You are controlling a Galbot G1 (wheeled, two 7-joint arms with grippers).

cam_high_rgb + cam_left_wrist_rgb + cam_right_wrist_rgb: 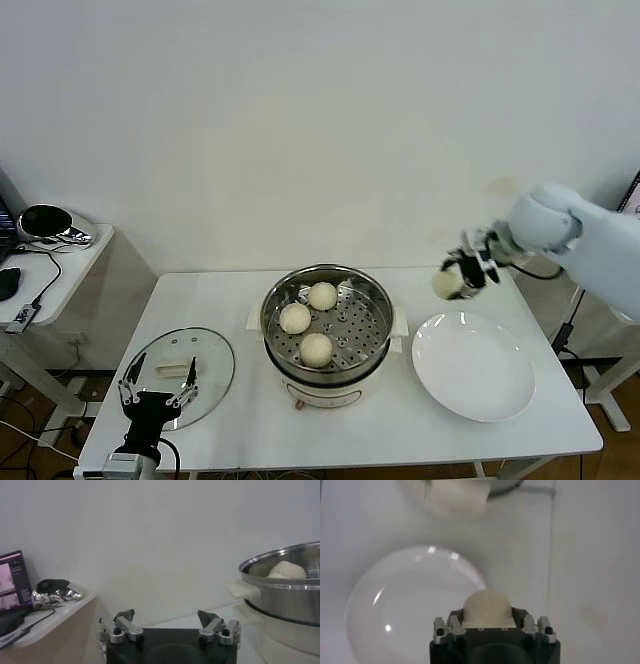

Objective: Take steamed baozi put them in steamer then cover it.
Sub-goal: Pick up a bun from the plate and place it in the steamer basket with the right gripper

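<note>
Three cream-white baozi [313, 320] lie on the perforated tray of the shiny steamer [327, 335] at the table's middle. A fourth baozi [447, 284] hangs in the air beyond the white plate [473, 365], with my right gripper [462, 272] shut on it. In the right wrist view that baozi [487, 609] sits between the jaws above the plate [415, 605]. My left gripper [158, 385] rests open and empty at the front left, over the glass lid [182, 368]. From the left wrist view its gripper [168, 620] faces the wall, with the steamer [285, 592] off at the right edge, where one baozi [286, 570] shows.
A side table [50, 265] with a shiny helmet-like object [45, 222] and cables stands to the left of the white table [230, 290]. The white wall rises close behind.
</note>
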